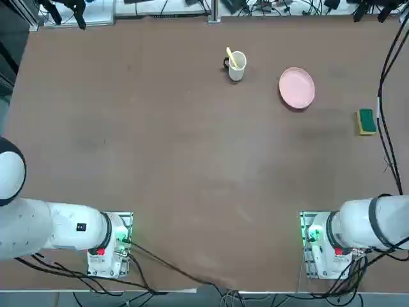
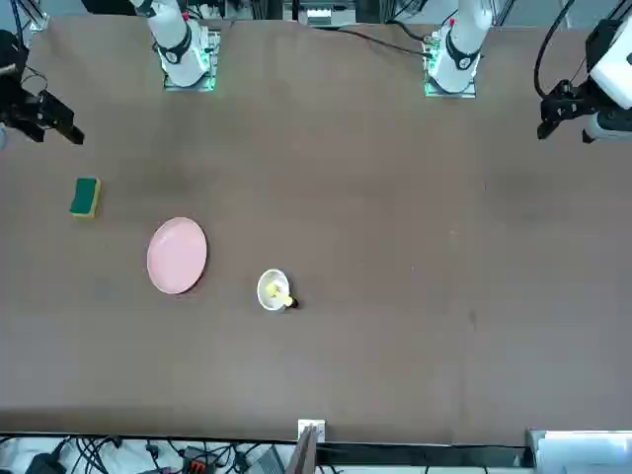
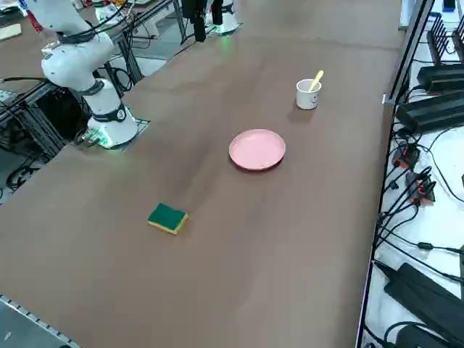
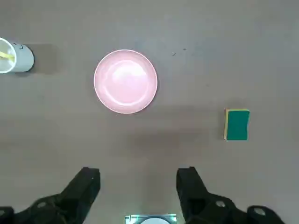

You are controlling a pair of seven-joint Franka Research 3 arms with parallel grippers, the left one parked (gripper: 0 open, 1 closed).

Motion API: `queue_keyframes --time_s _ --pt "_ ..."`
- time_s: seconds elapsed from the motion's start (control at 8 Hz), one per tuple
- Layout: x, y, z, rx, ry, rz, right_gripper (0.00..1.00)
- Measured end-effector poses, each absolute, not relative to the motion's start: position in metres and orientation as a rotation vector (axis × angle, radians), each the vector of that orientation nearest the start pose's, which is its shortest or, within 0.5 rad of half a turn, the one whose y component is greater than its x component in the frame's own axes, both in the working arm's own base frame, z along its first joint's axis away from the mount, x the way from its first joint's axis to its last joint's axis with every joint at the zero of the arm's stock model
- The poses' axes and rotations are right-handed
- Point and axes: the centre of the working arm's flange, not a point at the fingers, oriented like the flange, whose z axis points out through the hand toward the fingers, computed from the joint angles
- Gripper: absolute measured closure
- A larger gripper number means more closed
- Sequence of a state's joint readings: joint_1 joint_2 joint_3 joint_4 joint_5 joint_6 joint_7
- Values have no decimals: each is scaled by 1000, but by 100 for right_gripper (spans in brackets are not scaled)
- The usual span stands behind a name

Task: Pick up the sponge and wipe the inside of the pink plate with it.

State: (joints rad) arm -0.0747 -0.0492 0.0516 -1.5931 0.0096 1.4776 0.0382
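Nearest the wrist camera, your right end effector hangs high above the bare brown surface with its fingers spread wide and nothing between them, so by my reading the pick-up step has not begun. Sponge lies green side up near the surface's right edge, well apart from the pink plate, with a white mug holding a yellow stick beyond the plate; next move calls for you to swing out over the sponge, drop, and close across its short sides. No brand, label or legible writing shows anywhere.
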Motion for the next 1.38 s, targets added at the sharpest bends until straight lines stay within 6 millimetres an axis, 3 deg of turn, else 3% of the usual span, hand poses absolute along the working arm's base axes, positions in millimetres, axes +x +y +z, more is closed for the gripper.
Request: queue_keyframes --time_s 0.5,0.88,1.12,1.38 --pt "531 -10 629 -3133 94 120 0" --pt "543 -20 607 -3175 109 165 0" --pt "559 -55 570 -3205 144 81 0" --pt "566 -113 510 -3213 102 -10 0"
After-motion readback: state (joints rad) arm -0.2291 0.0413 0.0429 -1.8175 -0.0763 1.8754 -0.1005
